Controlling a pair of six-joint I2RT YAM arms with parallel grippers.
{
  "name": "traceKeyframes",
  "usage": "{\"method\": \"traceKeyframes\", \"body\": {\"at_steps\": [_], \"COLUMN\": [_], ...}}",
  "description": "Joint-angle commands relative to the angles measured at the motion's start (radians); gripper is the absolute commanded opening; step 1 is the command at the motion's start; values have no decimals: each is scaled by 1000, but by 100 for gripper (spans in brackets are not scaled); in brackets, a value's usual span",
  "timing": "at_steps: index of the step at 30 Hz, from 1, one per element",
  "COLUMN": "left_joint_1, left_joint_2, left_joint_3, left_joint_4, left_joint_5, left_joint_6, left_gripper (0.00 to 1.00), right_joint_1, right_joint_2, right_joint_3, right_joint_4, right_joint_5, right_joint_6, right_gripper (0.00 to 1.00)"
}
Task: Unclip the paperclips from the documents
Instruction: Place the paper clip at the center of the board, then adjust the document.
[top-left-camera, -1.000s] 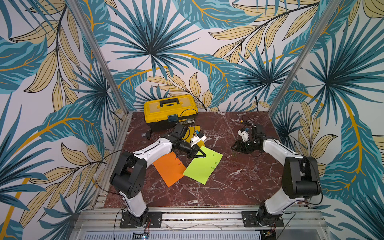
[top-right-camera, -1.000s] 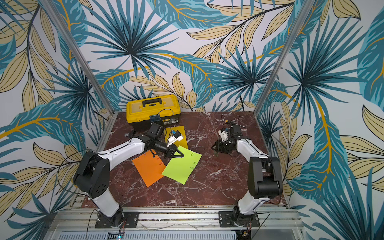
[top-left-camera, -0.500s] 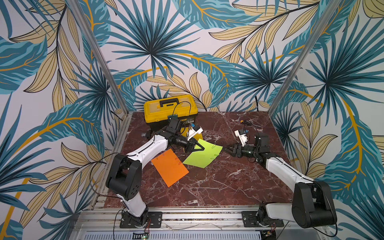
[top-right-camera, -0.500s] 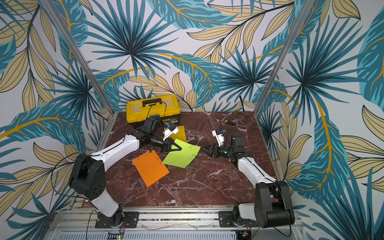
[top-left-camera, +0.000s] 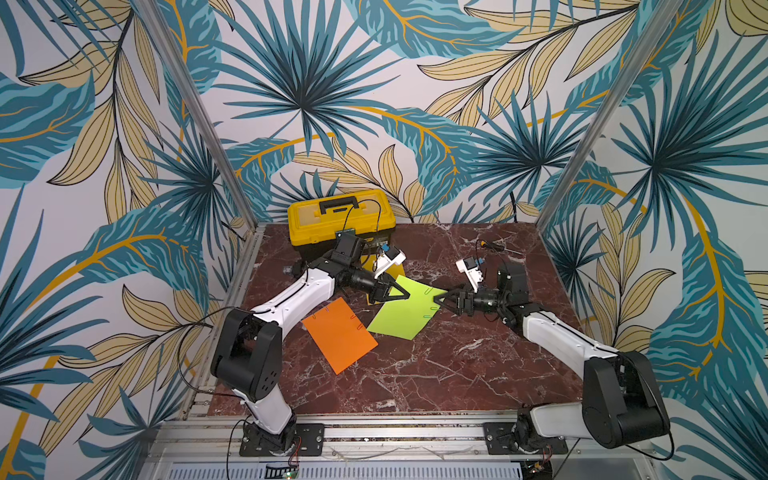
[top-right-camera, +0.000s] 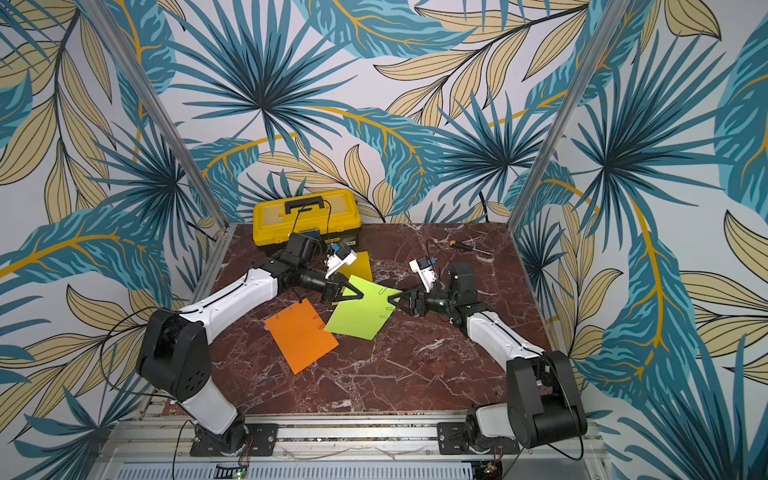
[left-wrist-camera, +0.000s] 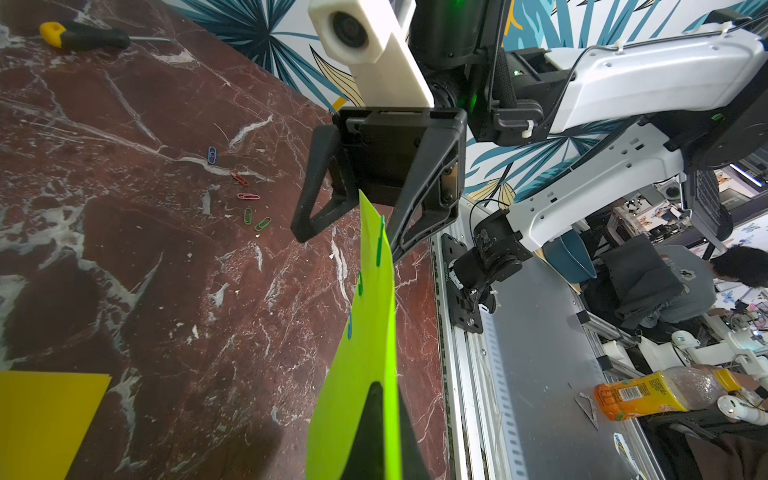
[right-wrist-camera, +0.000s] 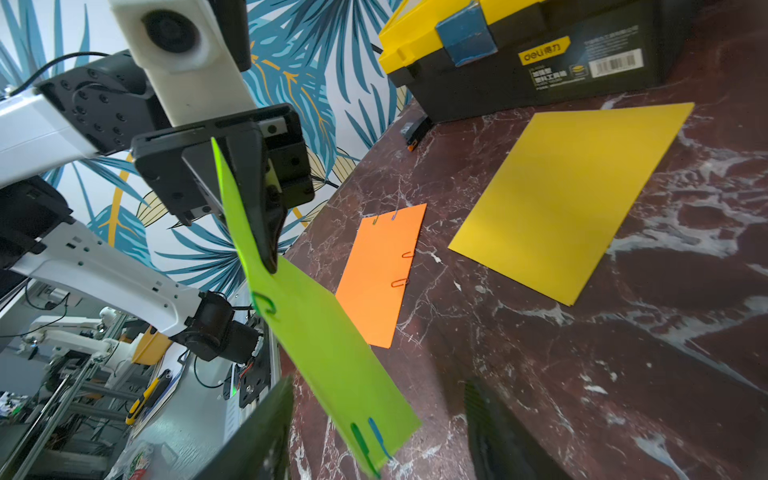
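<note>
Paperclips (right-wrist-camera: 379, 439) on lime sheet (right-wrist-camera: 324, 345); "deli"-branded toolbox (right-wrist-camera: 540, 83)

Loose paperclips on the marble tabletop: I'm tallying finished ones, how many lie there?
5, clustered on the dark red marble tabletop in the left wrist view: one blue wire paperclip, two red ones, two green ones. Others may be hidden.

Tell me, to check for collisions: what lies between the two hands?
The green sheet spans from the left hand to the right hand, paperclips on its edge; both top views show it.
</note>
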Motion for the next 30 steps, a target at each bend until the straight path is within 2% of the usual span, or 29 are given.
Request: {"method": "traceKeyframes", "body": {"at_steps": [1,7,17,23,30], "left_joint_1": [9,12,18,17,15], "left_joint_2": [-20,-8,-2,3,27], "left_joint_3": [38,42,36,28,51], "left_joint_4": [-7,-7,-7,-7,-7], "left_joint_5": [16,10,5,5,28], "left_joint_6": [-3,0,2,-2,-51], "left_gripper": [0,0,0,0,27], "right_joint_1": [9,13,14,14,17], "right_joint_2": [5,-9,-23,-24,-21], "right_joint_3": [0,-4,5,49,103], "right_joint_4": [93,114,71,-47,-168], "right_joint_5": [-63,-88,-92,-92,-99], "right_joint_6": [61,107,97,31,-37], "right_gripper": [59,41,11,4,3]}}
